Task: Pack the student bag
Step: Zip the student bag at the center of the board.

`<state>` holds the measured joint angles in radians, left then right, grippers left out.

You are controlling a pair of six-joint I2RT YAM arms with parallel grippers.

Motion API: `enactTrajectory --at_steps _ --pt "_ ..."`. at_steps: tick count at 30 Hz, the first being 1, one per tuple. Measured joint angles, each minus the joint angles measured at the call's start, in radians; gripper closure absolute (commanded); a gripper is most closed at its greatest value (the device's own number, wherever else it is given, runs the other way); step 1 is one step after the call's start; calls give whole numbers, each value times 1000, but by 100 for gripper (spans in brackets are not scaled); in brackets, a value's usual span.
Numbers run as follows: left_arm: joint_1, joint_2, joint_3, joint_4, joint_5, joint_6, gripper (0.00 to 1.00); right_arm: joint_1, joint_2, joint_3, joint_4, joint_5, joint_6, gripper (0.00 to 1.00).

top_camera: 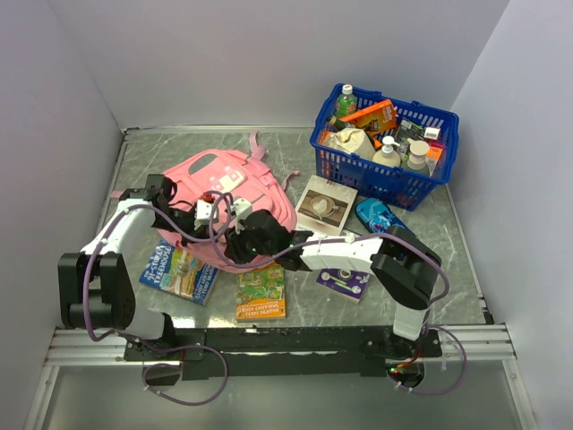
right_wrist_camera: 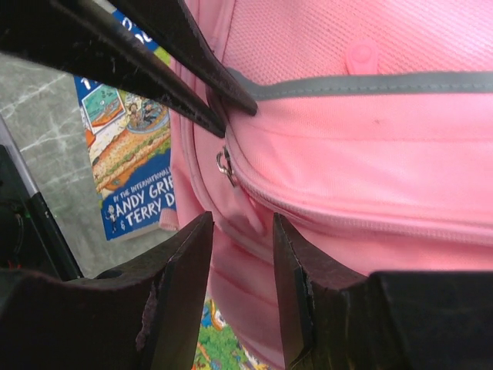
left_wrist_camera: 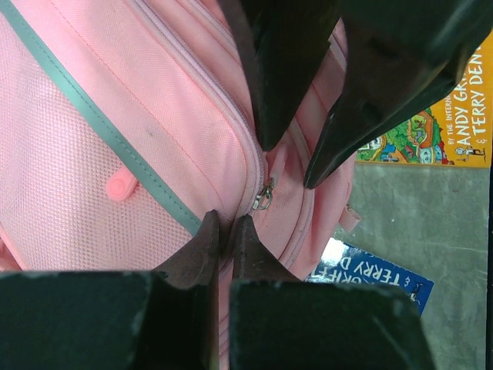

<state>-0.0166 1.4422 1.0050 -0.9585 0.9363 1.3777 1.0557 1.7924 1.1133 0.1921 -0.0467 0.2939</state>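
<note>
White walls box in a grey marbled table [top_camera: 161, 152], and the student bag [top_camera: 215, 179] lies flat on it, front pockets up, left of the middle. Everything else is placed around that bag. A blue book [top_camera: 179, 273] and an orange-green book [top_camera: 260, 294] lie just beside its near edge. A picture card [top_camera: 326, 204], a blue pouch [top_camera: 374, 215] and a purple card [top_camera: 343, 280] lie to its right. A blue basket [top_camera: 376, 175] of bottles and boxes stands well apart at the far right.

The left gripper [left_wrist_camera: 226, 223] is pinched tight on a fold of the bag's fabric right beside the zip line. The right gripper [right_wrist_camera: 240, 223] comes in from the opposite side with its jaws parted around a ridge of pink fabric. The zipper pull [right_wrist_camera: 226, 166] sits just past its tips, not grasped.

By the look of it, the packing has hardly begun. The zip seen in the wrist views appears closed and nothing shows inside the bag. The books and loose items are outside it. Opening the compartment seems to be the step in hand, with all loading left to do.
</note>
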Motion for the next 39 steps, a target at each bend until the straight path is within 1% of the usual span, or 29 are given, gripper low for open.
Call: enactTrajectory --at_steps 3,6,7,9,10,18,24,29,34,39 --pt "0 0 0 -2 -1 7 99 0 22 14 3 -3 2 57" --pt "0 0 0 -5 -3 14 99 0 35 15 13 -2 8 65" --pt "0 0 0 -7 -4 16 99 0 40 18 13 1 12 77" --pt "0 0 0 -9 -8 18 99 0 50 29 9 7 26 89" --pt "0 0 0 -8 -9 21 99 -1 52 32 6 3 29 100" --pt "0 0 4 -12 -9 34 98 6 36 17 11 5 49 100" --pt "-3 0 16 -33 -7 49 98 -19 -48 -63 7 2 57 100" --pt "-3 0 17 -53 -22 77 98 -93 -100 -107 -39 5 56 100" --pt "-3 -5 17 -69 -38 113 97 -169 -111 -107 -78 3 48 100" --pt "-3 -21 7 -79 -47 179 99 -223 -111 -98 -100 -2 31 100"
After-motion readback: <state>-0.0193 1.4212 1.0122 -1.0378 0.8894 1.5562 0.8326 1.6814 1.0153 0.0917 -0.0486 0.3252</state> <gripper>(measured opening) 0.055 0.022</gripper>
